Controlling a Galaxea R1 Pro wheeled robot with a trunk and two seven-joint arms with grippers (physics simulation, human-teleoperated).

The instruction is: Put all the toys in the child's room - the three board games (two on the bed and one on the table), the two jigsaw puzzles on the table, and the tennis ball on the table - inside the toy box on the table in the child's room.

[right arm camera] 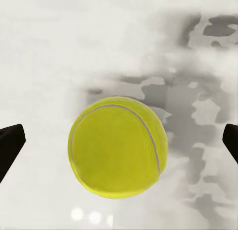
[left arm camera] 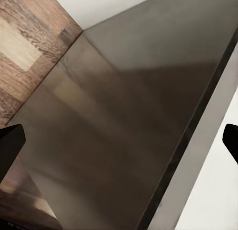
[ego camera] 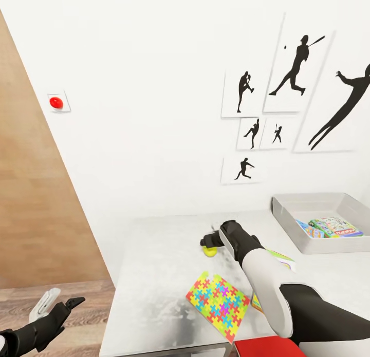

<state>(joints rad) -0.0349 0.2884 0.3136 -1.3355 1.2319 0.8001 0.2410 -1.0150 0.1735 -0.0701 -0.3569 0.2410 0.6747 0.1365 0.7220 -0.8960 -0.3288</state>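
Over the tabletop [ego camera: 154, 254], right claw [right arm camera: 119, 150] sits directly above the tennis ball [right arm camera: 118, 146], fingers spread wide with the ball centred between them and not touching. Nothing gripped yet. Step in hand looks like the ball pickup. Next move, my read: drop straight down, close on the ball's middle, lift, swing right to the grey toy box [ego camera: 288, 218] at the far right of the tabletop. Risk: ball rolls if one finger hits first.

Toy box already holds printed game boxes [ego camera: 329, 227]. One jigsaw puzzle [ego camera: 218, 300] lies flat near the front edge, beside the right arm; something flat sits partly hidden under that arm.

Left claw [ego camera: 56, 308] hangs low off the tabletop's left side over wood floor [ego camera: 56, 305], open, empty.

Tabletop is pale, mottled, glossy. White wall, black athlete pictures [ego camera: 293, 74], red button [ego camera: 56, 102].
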